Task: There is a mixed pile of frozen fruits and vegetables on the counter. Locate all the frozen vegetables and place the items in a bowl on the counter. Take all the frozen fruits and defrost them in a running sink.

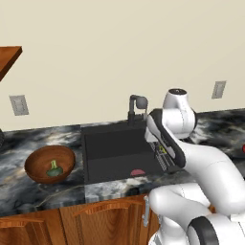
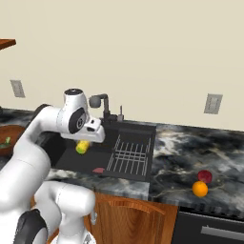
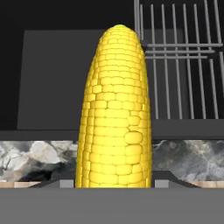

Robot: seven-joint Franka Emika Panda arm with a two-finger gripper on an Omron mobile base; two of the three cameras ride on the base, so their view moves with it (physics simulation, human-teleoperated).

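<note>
- The counter (image 1: 28, 139), dark marbled stone over brown wooden cabinets, runs across both base views and carries everything in the job.
- The arm rises from the base and bends over the counter's front edge, so that its hand hangs above the sink (image 1: 115, 153); I judge it is carrying its load sideways over the basin towards the bowl.
- The sink is a black rectangular basin with a dark faucet (image 1: 137, 106) at the back and a wire rack (image 2: 131, 153) on its right side. No water can be made out, so the defrosting step looks not yet begun.
- A rounded pinkish-red item (image 2: 98, 170) lies in the basin near the front; it is probably a fruit.
- The bowl (image 1: 50, 164), reddish-brown wood, sits on the counter left of the sink, well apart from the fruits, which keeps the two sorts separate.
- The corn cob (image 3: 116, 109) is held in the gripper (image 2: 85, 143), jaws closed on its lower end; in the hand view it stands up along the gripper's axis, above the basin and rack. It belongs in the bowl.
- The dark green piece (image 1: 54, 169) already lies inside the bowl.
- The red ball (image 2: 205, 176) and orange ball (image 2: 200, 189) rest close together on the counter right of the sink, awaiting transfer.
</note>
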